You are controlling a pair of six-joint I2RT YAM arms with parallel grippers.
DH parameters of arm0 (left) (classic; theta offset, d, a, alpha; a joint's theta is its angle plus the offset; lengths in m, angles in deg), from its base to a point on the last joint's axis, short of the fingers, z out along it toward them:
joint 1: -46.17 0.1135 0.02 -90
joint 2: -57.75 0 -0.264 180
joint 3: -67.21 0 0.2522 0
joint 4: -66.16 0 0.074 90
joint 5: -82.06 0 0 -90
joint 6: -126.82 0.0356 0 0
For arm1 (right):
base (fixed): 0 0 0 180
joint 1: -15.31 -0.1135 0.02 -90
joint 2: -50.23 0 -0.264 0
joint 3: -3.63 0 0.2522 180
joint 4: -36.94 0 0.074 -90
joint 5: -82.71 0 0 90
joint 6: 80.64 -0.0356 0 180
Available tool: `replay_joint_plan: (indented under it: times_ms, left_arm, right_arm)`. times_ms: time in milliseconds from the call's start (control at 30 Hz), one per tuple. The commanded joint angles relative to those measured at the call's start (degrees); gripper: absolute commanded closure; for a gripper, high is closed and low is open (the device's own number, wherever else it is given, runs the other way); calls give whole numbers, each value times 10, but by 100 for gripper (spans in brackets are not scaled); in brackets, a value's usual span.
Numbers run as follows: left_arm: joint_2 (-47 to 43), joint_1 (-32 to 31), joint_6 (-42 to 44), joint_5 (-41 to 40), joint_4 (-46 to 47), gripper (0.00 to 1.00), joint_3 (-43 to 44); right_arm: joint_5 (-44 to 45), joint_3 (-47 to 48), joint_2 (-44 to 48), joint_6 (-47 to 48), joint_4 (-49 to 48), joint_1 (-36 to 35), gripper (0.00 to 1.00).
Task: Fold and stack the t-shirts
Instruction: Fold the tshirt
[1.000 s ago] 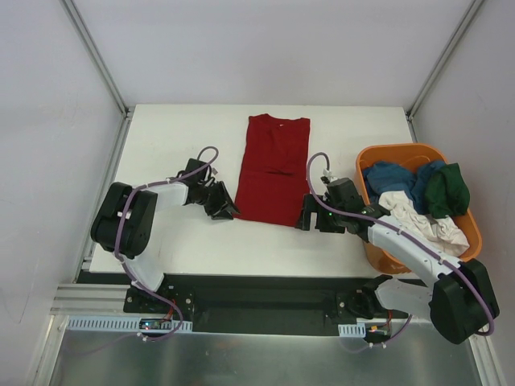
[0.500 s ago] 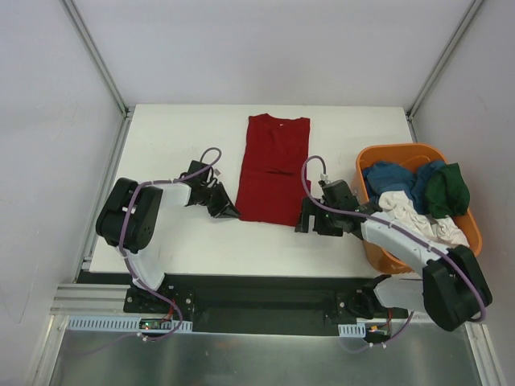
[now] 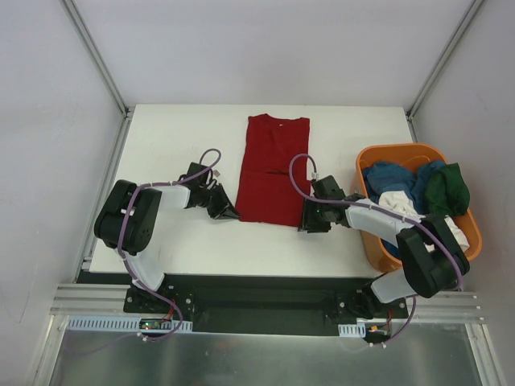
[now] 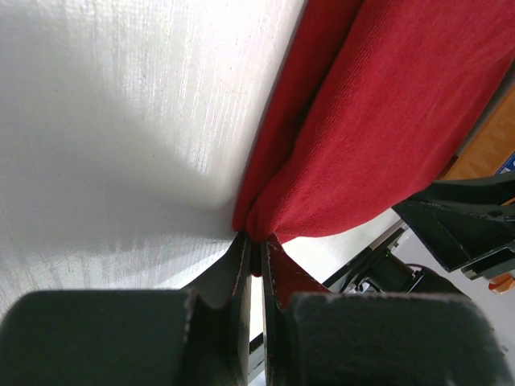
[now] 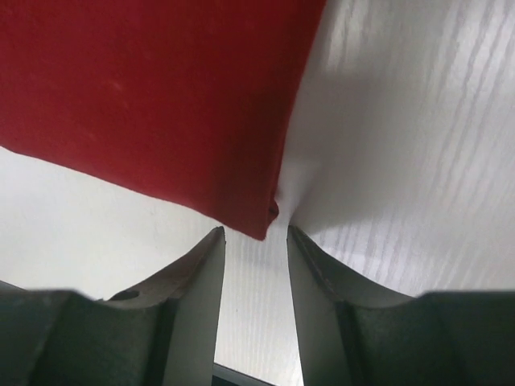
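White walls (image 3: 241,48) all round, nothing stirring up there. The tabletop (image 3: 161,145) is white too and flat, with a faint grain showing in the wrist views. At its right edge sits the basket (image 3: 400,149), piled with blue, green and white shirts (image 3: 402,201) waiting their turn. The red shirt (image 3: 272,173) lies mid-table as a long narrow strip, collar at the far edge, hem toward the near edge. It hasn't budged in the last second.

Now the movers! The right arm (image 3: 378,219) has tucked its elbow in beside the basket, while the left one has barely shifted. Left gripper (image 4: 256,251): parted a second ago, now pressed tight, pinching the shirt's near-left corner with cloth bunched right at the tips. Right gripper (image 5: 256,235): it was spread wide and is now drawn in about halfway. Its fingers straddle the near-right corner, which sits just at the tips. There's a gap on both sides, so no grip there yet.

My read: one corner is caught and the other is a squeeze away. After that the hem can be carried toward the collar to halve the strip.
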Motion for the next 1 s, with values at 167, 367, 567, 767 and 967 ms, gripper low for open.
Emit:
replay_joint_plan:
  times_ms: [167,367,567,767,967]
  left_arm:
    - [10,-6,21,-43,-48,100,-17]
    - [2,-6,27,-38,-48,100,-25]
    - [-84,-9,18,-27,-49,100,-79]
    - [-245,-14,-16,-7,-62,100,-171]
    - [-454,-15,-43,-26,-173,100,-224]
  right_arm:
    - [37,44,-56,33,-24,-1,67]
    - [-6,42,-50,62,-36,-6,99]
    - [-41,14,24,73,-1,-36,99]
    - [-97,-28,129,36,49,-105,99]
    - [-121,-16,212,-5,124,-186,99]
